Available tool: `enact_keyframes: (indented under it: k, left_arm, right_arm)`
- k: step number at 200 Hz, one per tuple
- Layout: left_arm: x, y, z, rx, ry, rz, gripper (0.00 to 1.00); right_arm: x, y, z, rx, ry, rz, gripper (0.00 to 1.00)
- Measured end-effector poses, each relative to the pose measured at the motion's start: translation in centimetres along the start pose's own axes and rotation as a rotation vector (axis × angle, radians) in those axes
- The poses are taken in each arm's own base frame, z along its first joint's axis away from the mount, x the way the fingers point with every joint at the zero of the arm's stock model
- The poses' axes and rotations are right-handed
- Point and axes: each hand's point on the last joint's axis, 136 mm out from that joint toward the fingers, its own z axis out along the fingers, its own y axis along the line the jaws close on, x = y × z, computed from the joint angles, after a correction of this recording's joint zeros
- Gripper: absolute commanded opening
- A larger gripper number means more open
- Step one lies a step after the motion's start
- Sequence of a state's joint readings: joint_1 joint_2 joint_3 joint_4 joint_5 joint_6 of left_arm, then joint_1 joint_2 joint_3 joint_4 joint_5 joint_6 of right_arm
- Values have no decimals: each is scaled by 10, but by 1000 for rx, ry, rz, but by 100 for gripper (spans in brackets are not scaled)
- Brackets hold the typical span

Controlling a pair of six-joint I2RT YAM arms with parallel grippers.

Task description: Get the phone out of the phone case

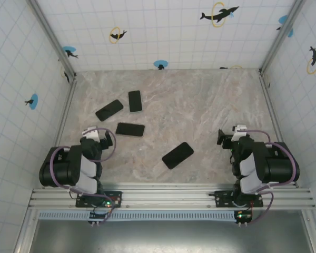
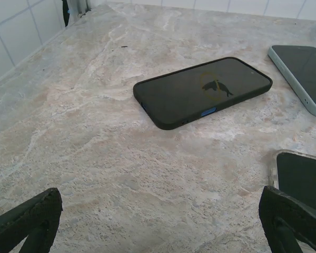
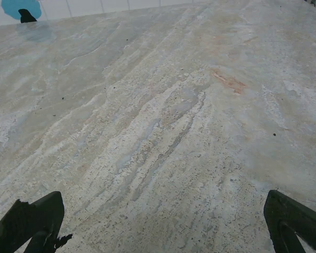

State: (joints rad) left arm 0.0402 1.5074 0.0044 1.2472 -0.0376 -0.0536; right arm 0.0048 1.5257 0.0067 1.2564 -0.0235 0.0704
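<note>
The left gripper (image 1: pixel 98 135) and right gripper (image 1: pixel 229 138) are wide open, holding nothing — the cased phone (image 2: pixel 203 90) lies flat near the left one, so a pinch might only push it away.

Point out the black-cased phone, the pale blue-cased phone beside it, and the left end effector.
black-cased phone (image 2: pixel 203 90): left wrist view, middle of its dark screen.
pale blue-cased phone (image 2: pixel 304 71): left wrist view, on its screen.
left end effector (image 2: pixel 159 203): left wrist view, midway between its open fingertips.

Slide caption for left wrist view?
Open left fingers frame a black-cased phone on the marble table; pale-edged phone and clear-rimmed phone at right.
</note>
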Motion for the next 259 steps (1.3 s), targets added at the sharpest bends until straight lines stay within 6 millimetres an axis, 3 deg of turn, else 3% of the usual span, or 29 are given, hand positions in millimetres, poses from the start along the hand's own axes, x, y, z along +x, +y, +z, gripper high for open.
enact_keyframes:
  k: [214,228,259]
  left_arm:
    - [0,-1,3,7,19,2,98]
    - [-11,-4,8,20,13,2,98]
    - [-57,-9,14,35,-39,-19,98]
  right_arm:
    - [3,-4,-1,33,20,-10,100]
    - [2,0,-2,19,24,-20,100]
    - [-14,11,-4,-27,2,-45,100]
